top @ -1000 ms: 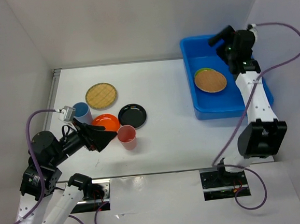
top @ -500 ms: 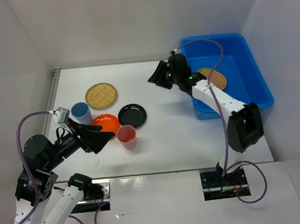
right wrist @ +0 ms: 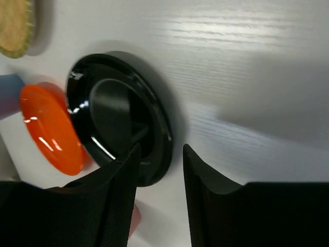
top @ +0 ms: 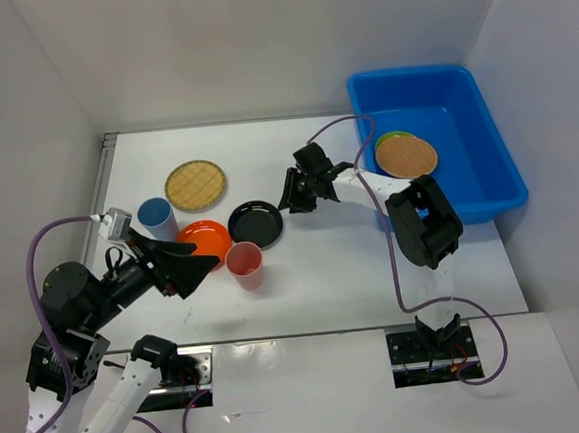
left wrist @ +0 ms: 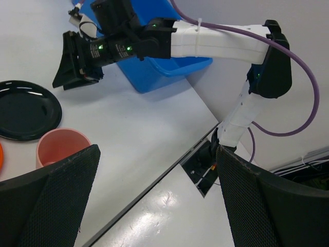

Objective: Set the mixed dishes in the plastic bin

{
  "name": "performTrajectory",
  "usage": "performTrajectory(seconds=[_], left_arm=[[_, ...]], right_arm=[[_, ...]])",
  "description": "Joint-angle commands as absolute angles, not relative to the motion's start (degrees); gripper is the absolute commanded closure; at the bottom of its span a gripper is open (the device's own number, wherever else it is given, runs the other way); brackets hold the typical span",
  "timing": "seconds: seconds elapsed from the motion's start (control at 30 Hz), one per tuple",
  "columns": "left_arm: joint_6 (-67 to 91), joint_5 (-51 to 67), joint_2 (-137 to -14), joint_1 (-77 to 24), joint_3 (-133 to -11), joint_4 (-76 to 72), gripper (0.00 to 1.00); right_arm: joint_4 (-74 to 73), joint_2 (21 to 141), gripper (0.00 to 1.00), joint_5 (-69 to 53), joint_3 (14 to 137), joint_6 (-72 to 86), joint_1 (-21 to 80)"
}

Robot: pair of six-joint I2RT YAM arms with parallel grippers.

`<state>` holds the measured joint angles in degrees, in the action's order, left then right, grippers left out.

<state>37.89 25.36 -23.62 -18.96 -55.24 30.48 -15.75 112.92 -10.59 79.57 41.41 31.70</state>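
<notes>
right hand [top: 291, 193] sat low over the white counter [top: 353, 262], just right of the glossy black round plate [top: 255, 223], fingertips pointing at it; in the right wrist view the plate's near rim showed through the gap between the two fingers [right wrist: 117, 203]; jaws stood partly apart, nothing clamped; couldn't tell whether either finger touched the rim.

left hand [top: 205, 258] was spread wide and held nothing; it hovered just left of the upright pink plastic cup [top: 245, 265]; its fingers covered part of the small orange round plate [top: 207, 235].

orange plate lay just beside the black plate's left edge; upright blue plastic cup [top: 156, 217] stood just left of the orange plate; tan woven-look round plate [top: 195, 185] lay flat behind them, apart from both.

large bright blue plastic bin [top: 409, 73] sat at the counter's far right, well apart from the loose dishes; inside it a second tan woven-look plate [top: 406, 155] lay on a lime green plate [top: 387, 140], only the green rim showing; right arm reached leftward from beside the bin toward the black plate.
</notes>
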Motion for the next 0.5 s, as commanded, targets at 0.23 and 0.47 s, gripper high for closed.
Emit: performTrajectory(seconds=[0.23, 0.47], left_arm=[[39.29, 26.37, -22.59, -19.16, -55.99, 27.95, 0.0], [39.29, 26.37, -21.53, -19.16, -55.46, 27.95, 0.0]], right_arm=[[-14.25, 118.91, 0.58, -13.45, 79.1, 36.83, 31.55], [-12.31, 121.02, 0.63, -15.38, 78.49, 36.83, 31.55]])
